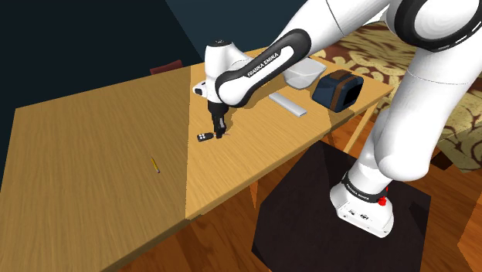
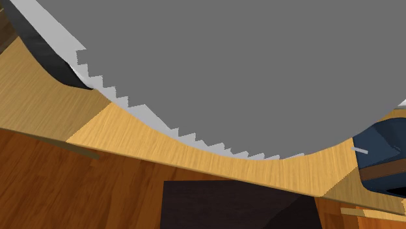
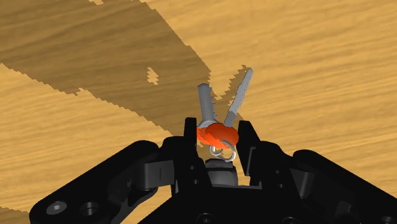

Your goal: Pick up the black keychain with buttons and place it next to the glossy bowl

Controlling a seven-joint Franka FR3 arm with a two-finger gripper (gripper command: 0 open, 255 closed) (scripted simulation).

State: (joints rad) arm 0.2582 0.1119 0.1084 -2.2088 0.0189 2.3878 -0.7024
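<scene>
On the wooden worktop [image 1: 93, 178], well apart from the pale glossy bowl [image 1: 309, 73]: one black keychain [image 1: 204, 137], lying flat.
Parts of it: black fob, orange ring piece [image 3: 217, 135], two grey keys [image 3: 205, 105] splayed in a V.
All-black gripper [image 3: 219, 130]: pointed down over the keychain. Its fingers [image 3: 189, 135] are drawn in narrow, one on each side of the orange ring piece. They seem to press it, though contact is hard to confirm.
Grey flat bar [image 1: 287, 103]: between the bowl and the keychain, nearer the bowl.
Dark blue case [image 1: 337, 90]: just beside the bowl.
Pencil [image 1: 155, 164]: farther from the bowl than the keychain is, lying by itself.
Black stand [image 1: 309, 209]: on the floor, below the bowl's end of the worktop.
</scene>
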